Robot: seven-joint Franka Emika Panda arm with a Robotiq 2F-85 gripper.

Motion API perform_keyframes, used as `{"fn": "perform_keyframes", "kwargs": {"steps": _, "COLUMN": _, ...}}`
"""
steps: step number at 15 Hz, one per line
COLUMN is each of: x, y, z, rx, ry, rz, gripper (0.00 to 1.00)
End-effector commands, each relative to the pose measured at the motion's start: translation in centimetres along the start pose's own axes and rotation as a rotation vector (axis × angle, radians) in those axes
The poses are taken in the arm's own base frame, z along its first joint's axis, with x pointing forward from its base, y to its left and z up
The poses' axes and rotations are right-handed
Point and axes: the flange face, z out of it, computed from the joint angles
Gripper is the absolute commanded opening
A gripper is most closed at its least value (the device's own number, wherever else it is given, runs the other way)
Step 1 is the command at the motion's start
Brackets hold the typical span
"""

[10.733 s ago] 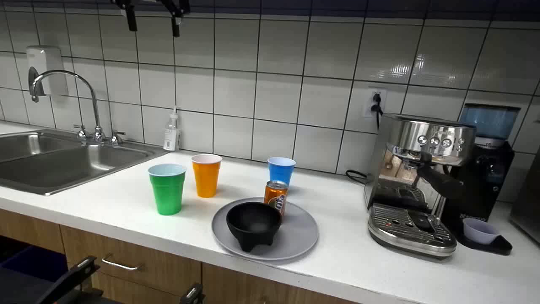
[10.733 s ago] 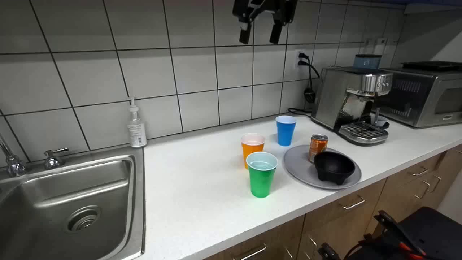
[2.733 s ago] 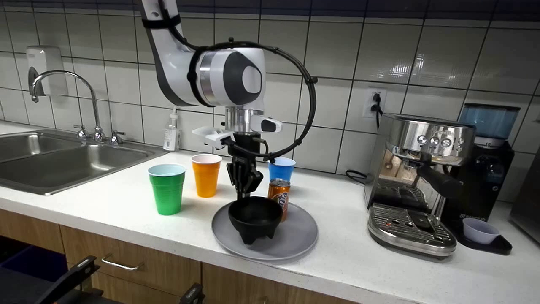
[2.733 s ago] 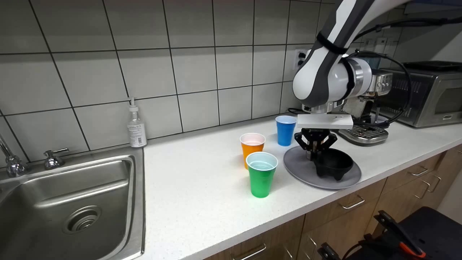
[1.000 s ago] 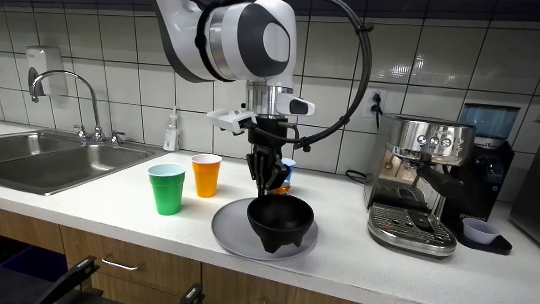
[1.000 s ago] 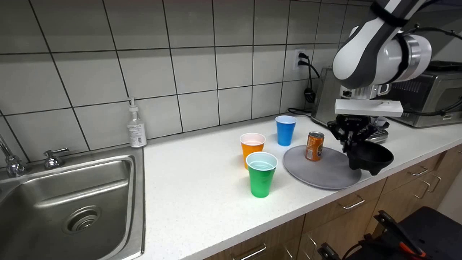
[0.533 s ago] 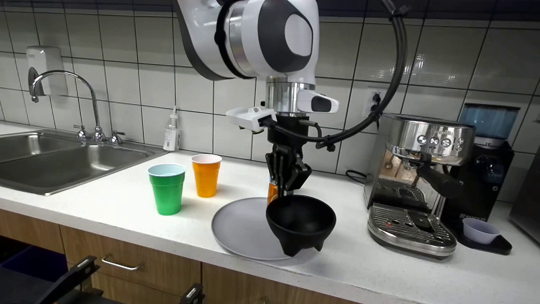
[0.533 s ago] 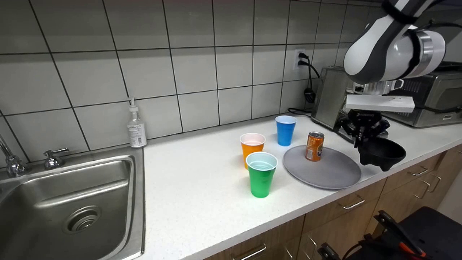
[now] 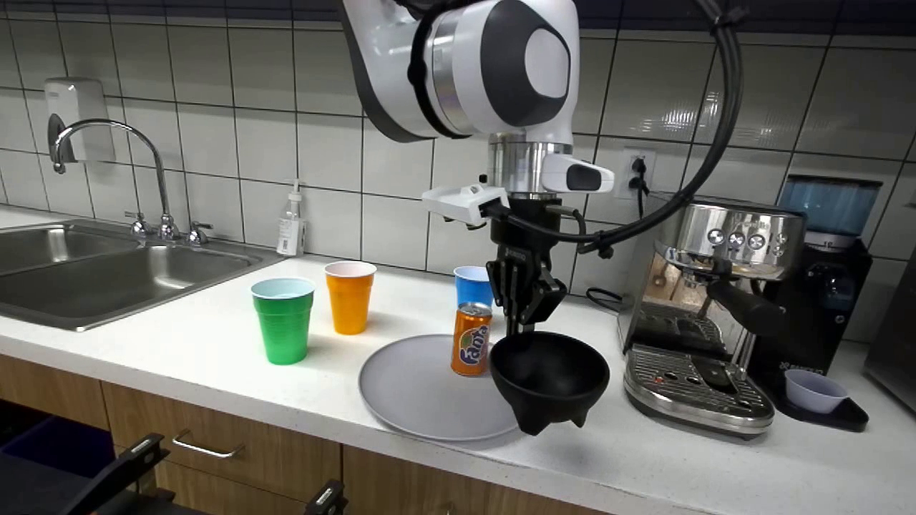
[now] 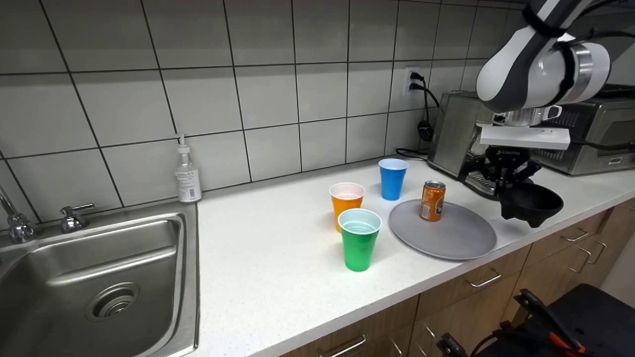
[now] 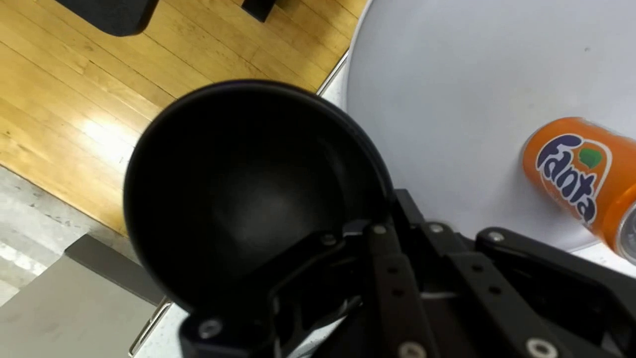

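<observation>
Kitchen with sink (image 10: 59, 307), espresso machine (image 9: 705, 322)

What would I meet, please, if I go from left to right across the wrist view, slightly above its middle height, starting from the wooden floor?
Wooden floor → black bowl → gray plate → orange Fanta can.

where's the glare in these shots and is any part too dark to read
Wrist view: glare on the wooden floor; the black bowl and the gripper run together dark on dark, the bowl's inside showing only a faint sheen. In an exterior view: streaky light on the wall tiles above the coffee machine, whose steel shows reflections.
</observation>
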Motion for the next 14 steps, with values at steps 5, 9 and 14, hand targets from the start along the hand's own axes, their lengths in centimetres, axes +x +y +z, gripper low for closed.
{"fn": "perform_keyframes", "kwargs": {"steps": 5, "x": 4.4, "y": 0.3, "z": 1.6, "rx": -0.02, "ry": -0.02, "rz": 0.066, "gripper": 0.02}}
{"fn": "perform_keyframes", "kwargs": {"steps": 9, "x": 6.1, "y": 0.7, "z": 2.5, "rx": -0.021, "ry": -0.024, "rz": 0.112, "gripper": 0.02}}
{"fn": "perform_keyframes", "kwargs": {"steps": 14, "x": 7.8, "y": 1.3, "z": 3.4, "rx": -0.027, "ry": -0.024, "rz": 0.155, "gripper": 0.02}}
